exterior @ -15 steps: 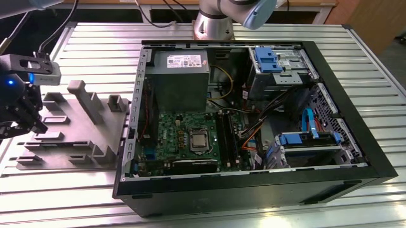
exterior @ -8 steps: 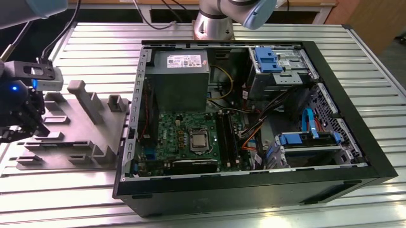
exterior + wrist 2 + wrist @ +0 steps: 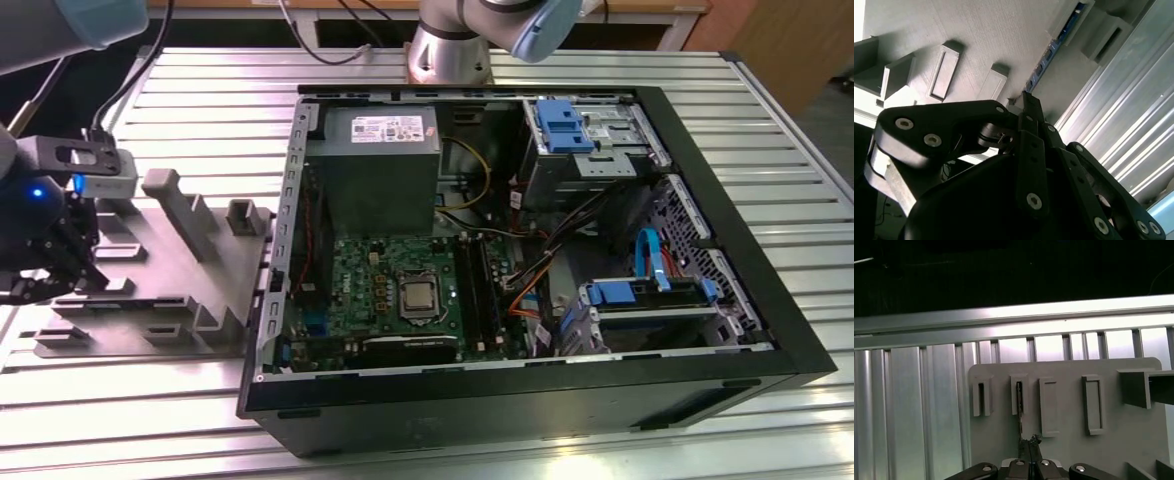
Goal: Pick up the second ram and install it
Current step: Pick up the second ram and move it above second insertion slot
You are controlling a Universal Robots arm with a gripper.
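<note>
The black tool (image 3: 1026,444) is pinched together on the near end of the second ram (image 3: 1019,410), a thin dark blue memory stick standing edgewise in the grey slotted plastic holder (image 3: 1069,405), so I judge lifting and installing are not yet done.

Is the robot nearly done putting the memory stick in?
Not yet. Done: the gripper is at the grey holder. In hand: it looks shut on the second ram, which stands in a holder slot. Left: the ram is not yet in the green board inside the computer case.
</note>
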